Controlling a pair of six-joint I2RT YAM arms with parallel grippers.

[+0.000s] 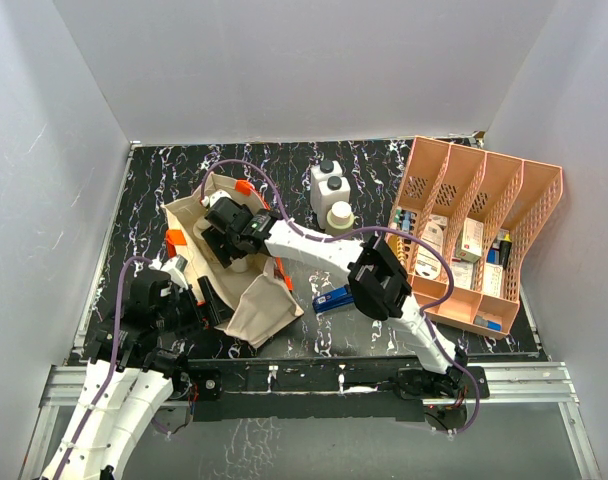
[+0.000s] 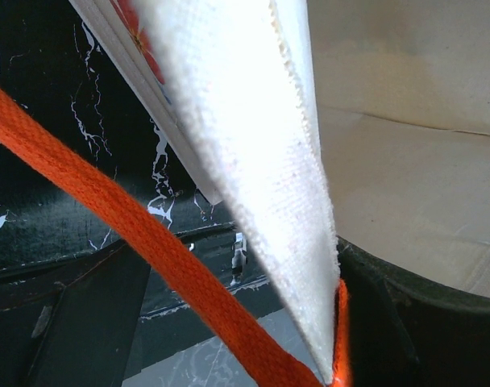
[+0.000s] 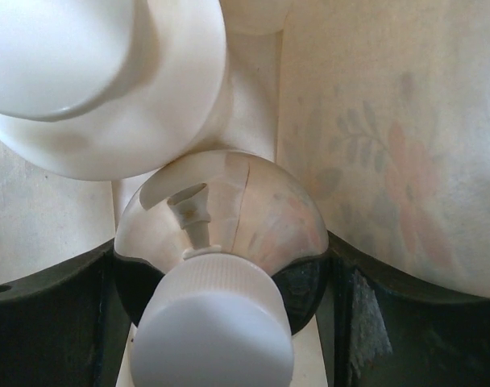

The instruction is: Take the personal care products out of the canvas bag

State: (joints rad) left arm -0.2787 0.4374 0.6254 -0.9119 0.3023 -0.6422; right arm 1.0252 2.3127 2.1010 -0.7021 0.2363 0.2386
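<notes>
- Looking down from the top view, the canvas bag [image 1: 269, 305] is seen slumped open on the left half of the desk [image 1: 284, 160]. The right end effector [image 1: 234, 240] is reached into its mouth and the left end effector [image 1: 206, 298] is set at its near-left edge.
- That view shows what is outside the bag. Two white squarish bottles [image 1: 327, 183] with black caps and a cream cylinder [image 1: 339, 215] are stood together beyond the bag. A blue-black stapler [image 1: 334, 298] lies under the right arm, and a salmon-pink organizer [image 1: 524, 200] is placed at the far right.
- The right wrist view shows the bag's inside. A tiny clear bottle [image 3: 229, 218] with a white cap is bracketed by both fingers, and is most likely clamped. A larger pale bottle [image 3: 92, 81] is pressed against it, and faint floral print is seen on the cloth wall.
- In the left wrist view, the bag's rim and an orange strap [image 2: 148, 242] are seen between fingers spread wide, so that end effector is released.
- The desk is black with white veining and is enclosed by plain pale walls [image 1: 284, 70]. A metal rail [image 1: 314, 385] is fitted along its near edge.
</notes>
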